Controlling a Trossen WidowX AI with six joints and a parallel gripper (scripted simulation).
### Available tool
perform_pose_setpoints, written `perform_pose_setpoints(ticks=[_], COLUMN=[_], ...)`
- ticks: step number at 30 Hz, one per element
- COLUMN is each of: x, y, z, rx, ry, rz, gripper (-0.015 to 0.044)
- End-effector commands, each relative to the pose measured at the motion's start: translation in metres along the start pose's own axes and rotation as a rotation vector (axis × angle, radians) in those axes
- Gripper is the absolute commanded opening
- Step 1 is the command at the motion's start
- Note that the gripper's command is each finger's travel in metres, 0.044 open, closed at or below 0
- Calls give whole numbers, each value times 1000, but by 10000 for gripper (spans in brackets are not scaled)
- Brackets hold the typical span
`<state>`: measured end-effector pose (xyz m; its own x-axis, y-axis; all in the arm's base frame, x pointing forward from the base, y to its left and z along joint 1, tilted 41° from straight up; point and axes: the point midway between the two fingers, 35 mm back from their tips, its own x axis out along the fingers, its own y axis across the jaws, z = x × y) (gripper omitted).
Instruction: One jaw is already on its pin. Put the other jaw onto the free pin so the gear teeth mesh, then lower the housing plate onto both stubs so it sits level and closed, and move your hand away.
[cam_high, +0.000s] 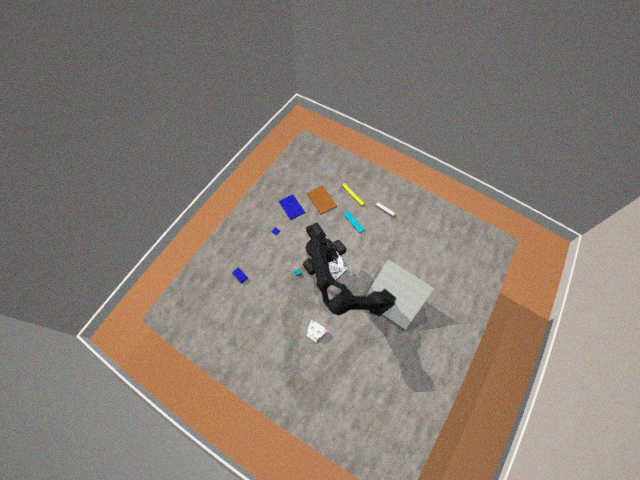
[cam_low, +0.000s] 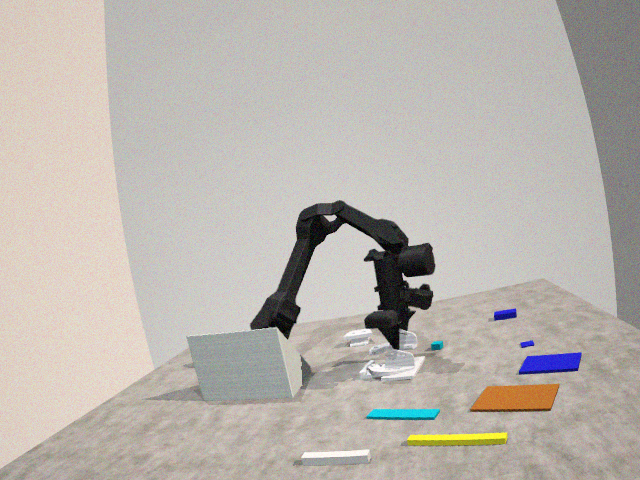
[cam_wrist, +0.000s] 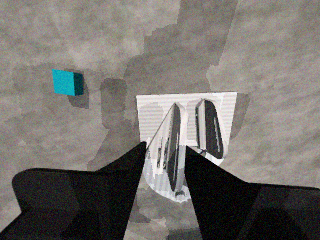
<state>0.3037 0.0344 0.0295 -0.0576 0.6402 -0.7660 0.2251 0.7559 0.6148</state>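
Observation:
My gripper (cam_low: 398, 345) (cam_wrist: 163, 147) is shut on a white jaw (cam_wrist: 164, 154) (cam_low: 408, 338), held upright above the white base and partly hidden by the fingers. The base (cam_wrist: 146, 105) (cam_low: 419, 363) is a ribbed white plate lying on the table; in the top view the arm partly covers it. The other white jaw (cam_wrist: 210, 130) (cam_low: 404, 359) stands on the base, to the right of the held one in the wrist view. The pins and gear teeth cannot be made out. The white housing plate (cam_high: 315, 331) (cam_low: 358, 335) with two holes lies apart from the base.
A large pale grey block (cam_high: 408, 289) (cam_low: 237, 364) stands beside the arm's foot. A small cyan cube (cam_wrist: 64, 82) (cam_high: 297, 272) (cam_low: 436, 345) is near the base. Blue pieces, an orange plate (cam_low: 516, 397), a cyan strip (cam_low: 403, 414), a yellow bar (cam_low: 457, 439) and a white bar (cam_low: 336, 457) lie around.

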Motion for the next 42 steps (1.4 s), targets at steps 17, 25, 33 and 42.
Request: perform_pose_setpoints(ticks=[17, 25, 33, 42], x=[15, 18, 19, 21], y=[0, 0, 0, 0], z=[-1, -1, -1, -1], rx=[5, 7, 8, 8], ry=[0, 0, 0, 0], rz=[6, 6, 6, 6], gripper=[134, 134, 134, 134])
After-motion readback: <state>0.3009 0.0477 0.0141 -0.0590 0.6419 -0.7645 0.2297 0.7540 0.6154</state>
